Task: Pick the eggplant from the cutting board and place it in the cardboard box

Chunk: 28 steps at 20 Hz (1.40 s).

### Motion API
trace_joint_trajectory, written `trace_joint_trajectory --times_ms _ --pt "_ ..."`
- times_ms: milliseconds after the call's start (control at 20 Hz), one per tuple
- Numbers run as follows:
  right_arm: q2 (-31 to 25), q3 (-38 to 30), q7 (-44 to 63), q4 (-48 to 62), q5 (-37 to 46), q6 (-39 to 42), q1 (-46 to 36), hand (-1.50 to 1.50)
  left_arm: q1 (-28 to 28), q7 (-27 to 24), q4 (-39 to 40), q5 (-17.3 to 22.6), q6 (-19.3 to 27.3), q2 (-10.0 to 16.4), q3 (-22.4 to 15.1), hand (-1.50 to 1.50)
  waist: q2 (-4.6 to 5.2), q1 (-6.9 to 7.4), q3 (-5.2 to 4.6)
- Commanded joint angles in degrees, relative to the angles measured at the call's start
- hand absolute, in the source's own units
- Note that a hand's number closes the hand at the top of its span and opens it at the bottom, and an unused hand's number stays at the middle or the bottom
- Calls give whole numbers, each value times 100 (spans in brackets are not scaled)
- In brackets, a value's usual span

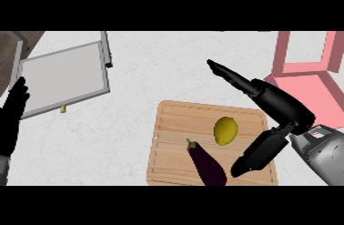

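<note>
Eggplant (208, 167) being targeted on cutting board (178, 124).
R hand (285, 103) being held spread, empty; best lowered astride mid-body, avoiding lemon (225, 130).

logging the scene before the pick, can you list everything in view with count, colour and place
white speckled counter: one, white, fills the view
light wooden cutting board: one, tan, lower centre
yellow oval lemon: one, yellow, on the board, towards its right
dark purple long eggplant: one, purple-black, on the board, below and left of the lemon
pink open box: one, pink, upper right
flat grey square tray: one, grey, upper left
left hand: one, black, left edge, open, resting
right hand: one, black on a grey forearm, over the board's right side, open, holding nothing
</note>
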Motion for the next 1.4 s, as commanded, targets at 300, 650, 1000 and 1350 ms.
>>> trace_joint_trajectory --times_ms 300,650,1000,1350 --pt "46 937 -3084 2516 502 2371 370 -150 -158 -300 594 -469 -99 -87 -263 0 81 -164 72" --pt "-154 1401 -3751 2975 2675 1857 -1145 -150 -456 -118 636 -538 -232 -41 -244 0 9 -109 65" --pt "400 2232 -3454 3475 3707 2251 -2148 -150 -695 -116 1030 -603 -277 -178 -129 0 7 -202 54" --pt "1113 2663 -2919 3792 4385 2699 -2514 -150 -392 -422 1065 -764 -316 -305 -58 0 -25 -276 53"
